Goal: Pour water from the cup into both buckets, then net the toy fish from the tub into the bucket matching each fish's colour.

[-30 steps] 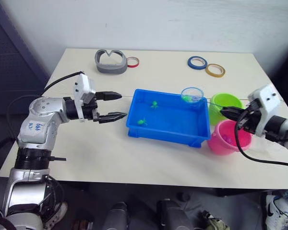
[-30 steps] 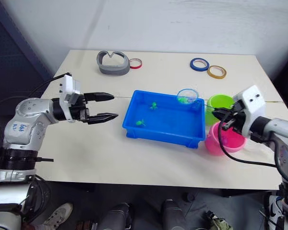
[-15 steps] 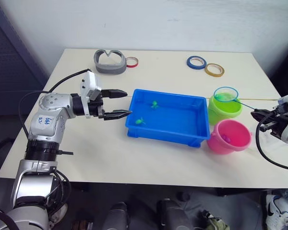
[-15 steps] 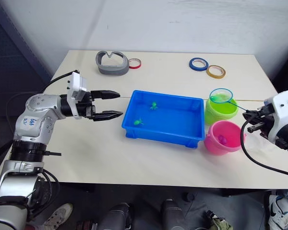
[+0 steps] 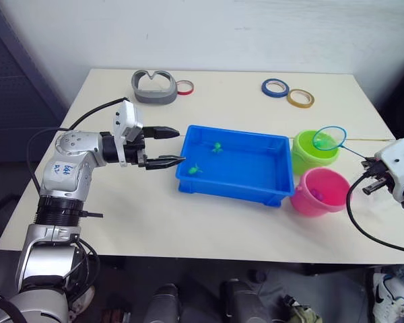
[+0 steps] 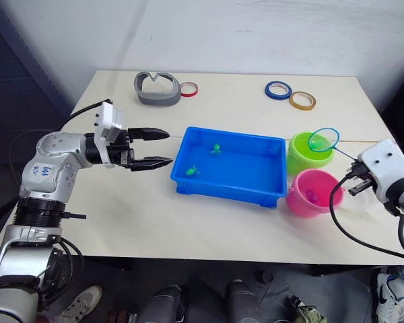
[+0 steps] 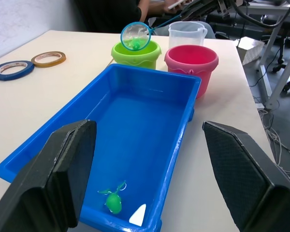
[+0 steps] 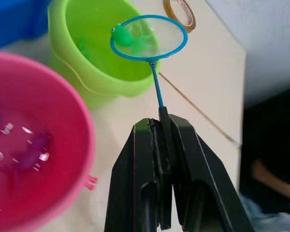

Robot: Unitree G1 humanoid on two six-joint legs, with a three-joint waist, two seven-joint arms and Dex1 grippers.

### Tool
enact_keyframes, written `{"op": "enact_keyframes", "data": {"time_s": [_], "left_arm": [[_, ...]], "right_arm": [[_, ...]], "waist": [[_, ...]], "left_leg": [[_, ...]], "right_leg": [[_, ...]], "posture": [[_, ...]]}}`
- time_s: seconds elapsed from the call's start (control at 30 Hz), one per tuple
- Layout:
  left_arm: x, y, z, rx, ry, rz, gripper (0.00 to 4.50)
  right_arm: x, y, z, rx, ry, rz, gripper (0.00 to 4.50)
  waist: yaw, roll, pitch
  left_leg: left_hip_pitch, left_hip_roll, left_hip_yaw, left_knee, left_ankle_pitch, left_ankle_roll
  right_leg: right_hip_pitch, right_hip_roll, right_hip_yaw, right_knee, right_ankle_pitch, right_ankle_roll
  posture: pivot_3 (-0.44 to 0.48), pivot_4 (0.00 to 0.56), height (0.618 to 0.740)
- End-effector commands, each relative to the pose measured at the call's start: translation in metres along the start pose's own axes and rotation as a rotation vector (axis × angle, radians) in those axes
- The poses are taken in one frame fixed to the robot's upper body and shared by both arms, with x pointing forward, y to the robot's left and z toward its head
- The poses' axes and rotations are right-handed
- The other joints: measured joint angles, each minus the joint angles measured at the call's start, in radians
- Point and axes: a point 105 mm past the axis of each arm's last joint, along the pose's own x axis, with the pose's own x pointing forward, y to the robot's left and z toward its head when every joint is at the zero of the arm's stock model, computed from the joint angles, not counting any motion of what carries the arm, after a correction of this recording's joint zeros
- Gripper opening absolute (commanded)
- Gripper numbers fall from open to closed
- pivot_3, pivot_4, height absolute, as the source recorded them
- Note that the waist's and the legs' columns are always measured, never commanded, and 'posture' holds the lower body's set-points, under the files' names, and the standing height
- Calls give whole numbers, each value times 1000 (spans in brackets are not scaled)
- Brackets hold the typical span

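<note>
The blue tub [image 5: 232, 183] lies mid-table with two green toy fish [image 5: 217, 146] [image 5: 194, 169] in it. To its right stand the lime green bucket [image 5: 308, 160] and the pink bucket [image 5: 320, 195], which has a purple fish [image 8: 31, 150] in its water. My right gripper [image 8: 160, 123] is shut on the net's handle. The net hoop [image 5: 328, 138] hangs over the green bucket's rim with a green fish [image 8: 123, 36] in its mesh. My left gripper [image 5: 180, 146] is open and empty beside the tub's left end. The clear cup [image 7: 186, 34] stands beyond the pink bucket.
At the table's far side lie a blue tape ring [image 5: 275, 87], a tan one [image 5: 300, 98], a red one [image 5: 185, 87] and a grey curved holder [image 5: 153, 87]. The table's right edge runs close to the buckets. A person sits beyond it [image 7: 154, 7].
The net has travelled right from over the tub's far right corner to above the green bucket, with my right arm drawing back. My left gripper moved nearer the tub, then held still.
</note>
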Motion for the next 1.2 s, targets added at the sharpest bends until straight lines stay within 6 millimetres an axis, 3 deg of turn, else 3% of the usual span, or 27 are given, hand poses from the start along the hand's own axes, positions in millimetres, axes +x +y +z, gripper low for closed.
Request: {"op": "enact_keyframes", "data": {"time_s": [0.03,0.43,0.77,0.97,1.07,1.2], "left_arm": [[3,1,13,50,-24,-5,3841],[8,5,14,68,-41,-1,3841],[6,4,13,68,-36,-1,3841],[6,4,13,69,-35,-2,3841],[5,4,13,68,-34,-2,3841],[-6,7,13,48,-28,27,3841]], "right_arm": [[-4,-7,22,-269,-55,-74,0],[-1,-3,37,-722,-91,-124,0],[-2,3,29,-1063,-91,-122,0],[-3,0,27,-1098,-95,-140,0],[-4,-1,29,-1033,-96,-144,0],[-13,-9,46,-888,-122,-165,0]], "waist": [[-1,0,0],[0,0,0],[0,0,0],[-2,0,0],[-2,0,0],[-2,0,0]], "left_leg": [[0,0,0,0,0,0],[1,0,1,0,0,0],[1,0,1,0,0,0],[1,0,2,1,0,0],[2,0,3,1,0,-1],[1,0,2,1,0,-1]], "right_leg": [[0,0,0,0,0,0],[0,1,0,0,0,0],[0,1,-1,1,0,0],[0,2,0,1,0,0],[0,2,0,1,0,0],[0,2,0,1,0,0]], "posture": [[0,150,740],[0,150,740],[0,150,740],[0,150,740],[0,150,740],[0,150,740]]}}
